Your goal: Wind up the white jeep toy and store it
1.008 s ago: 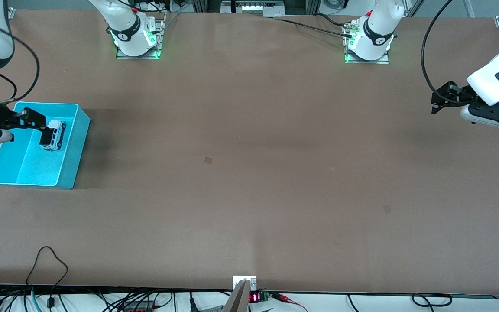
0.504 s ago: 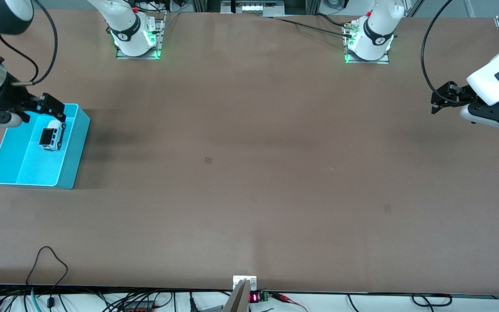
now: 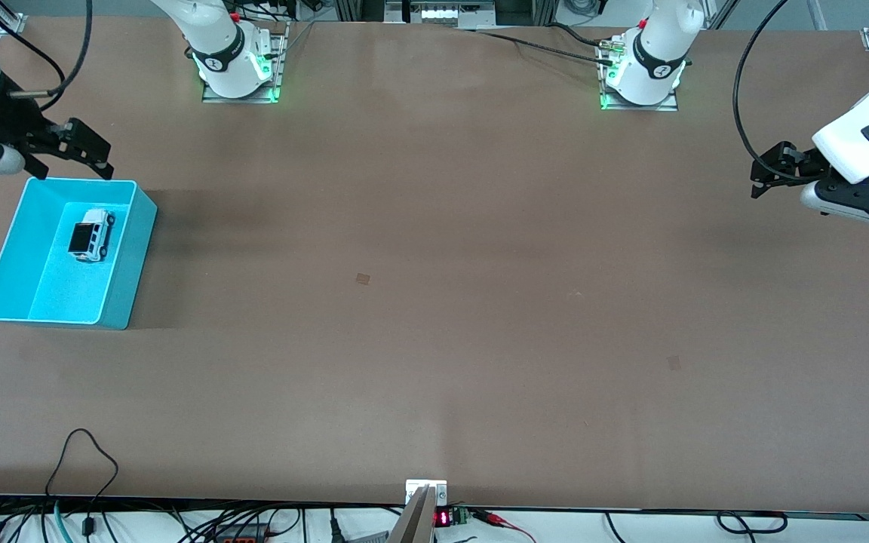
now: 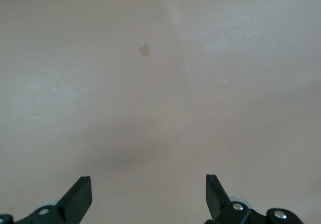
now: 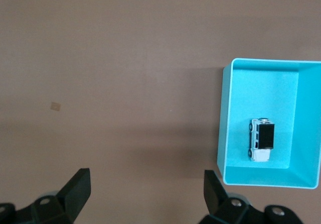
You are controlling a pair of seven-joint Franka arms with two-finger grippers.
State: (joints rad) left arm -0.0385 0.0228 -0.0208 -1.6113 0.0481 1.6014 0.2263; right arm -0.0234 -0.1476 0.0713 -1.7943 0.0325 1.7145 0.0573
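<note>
The white jeep toy (image 3: 90, 235) with its black roof panel lies inside the turquoise bin (image 3: 129, 260) at the right arm's end of the table. It also shows in the right wrist view (image 5: 262, 140), inside the bin (image 5: 225, 118). My right gripper (image 3: 72, 154) is open and empty, raised over the table just past the bin's edge toward the robot bases. Its fingertips (image 5: 80, 181) stand wide apart. My left gripper (image 3: 770, 172) is open and empty, waiting above the left arm's end of the table; its fingertips (image 4: 83, 186) frame bare table.
The brown table (image 3: 434, 302) carries small darker square marks (image 3: 362, 278). Cables hang along the table's front edge (image 3: 84, 452). The arm bases (image 3: 238, 72) stand at the back.
My right gripper has let go of the jeep, risen out of the bin and drawn back toward the robot bases. The jeep rests in the bin. The left arm has not moved.
</note>
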